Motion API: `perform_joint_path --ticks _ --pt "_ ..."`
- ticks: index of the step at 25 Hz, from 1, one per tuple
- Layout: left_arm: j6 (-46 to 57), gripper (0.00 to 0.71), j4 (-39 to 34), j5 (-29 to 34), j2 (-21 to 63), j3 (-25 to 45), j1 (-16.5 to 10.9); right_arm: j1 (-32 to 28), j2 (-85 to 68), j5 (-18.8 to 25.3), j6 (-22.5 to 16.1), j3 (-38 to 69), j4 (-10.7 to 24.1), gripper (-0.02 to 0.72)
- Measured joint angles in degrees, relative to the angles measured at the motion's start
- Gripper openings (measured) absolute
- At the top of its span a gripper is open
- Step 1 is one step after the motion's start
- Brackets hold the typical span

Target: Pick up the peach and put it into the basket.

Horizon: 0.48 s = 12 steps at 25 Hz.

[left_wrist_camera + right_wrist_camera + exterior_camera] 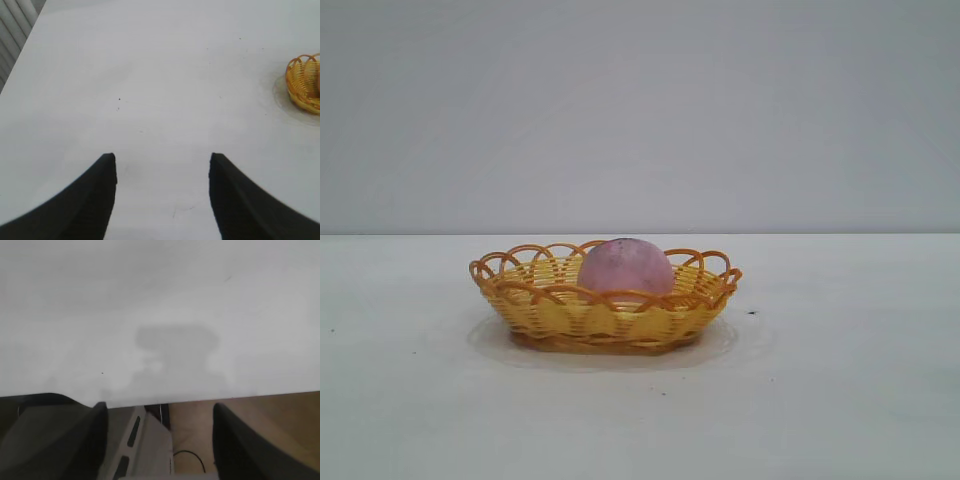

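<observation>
Exterior view: we see the white table (840, 400) spanning the whole foreground, with neither arm in this frame. At its middle stands the basket (605, 318), its orange looped rim unbroken and its base flat on the surface. Inside it sits the peach (625, 268), roughly centred and rising above the rim, so that its dome shows clear of the weave. In the left wrist view we find the left gripper (163, 195) hanging over bare table with its two dark fingers (90, 200) spread wide and nothing between them; the basket (304, 82) appears well apart from it, at the frame's edge. In the right wrist view the right gripper (160, 440) is likewise spread wide and holds nothing, poised over the table's edge (210, 396), beyond which we glimpse the floor and a cable. We judge the task essentially complete: the fruit rests in its container, both claws are free of it, and both arms stand clear of the work area. Nothing appears left to do beyond parking.
</observation>
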State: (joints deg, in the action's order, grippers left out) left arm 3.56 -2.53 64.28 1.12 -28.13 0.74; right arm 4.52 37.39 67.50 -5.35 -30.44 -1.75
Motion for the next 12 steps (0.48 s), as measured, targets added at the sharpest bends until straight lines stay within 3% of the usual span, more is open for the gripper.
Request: perform_joint_path --ticks 4,12 --pt "0.0 0.358 0.0 0.0 0.0 0.0 0.0 0.0 -9.69 -2.41 1.82 1.8 -0.12 0.391" --pt "0.0 0.358 0.0 0.0 0.0 0.0 0.0 0.0 -27.64 -2.96 6.42 2.42 -2.39 0.391"
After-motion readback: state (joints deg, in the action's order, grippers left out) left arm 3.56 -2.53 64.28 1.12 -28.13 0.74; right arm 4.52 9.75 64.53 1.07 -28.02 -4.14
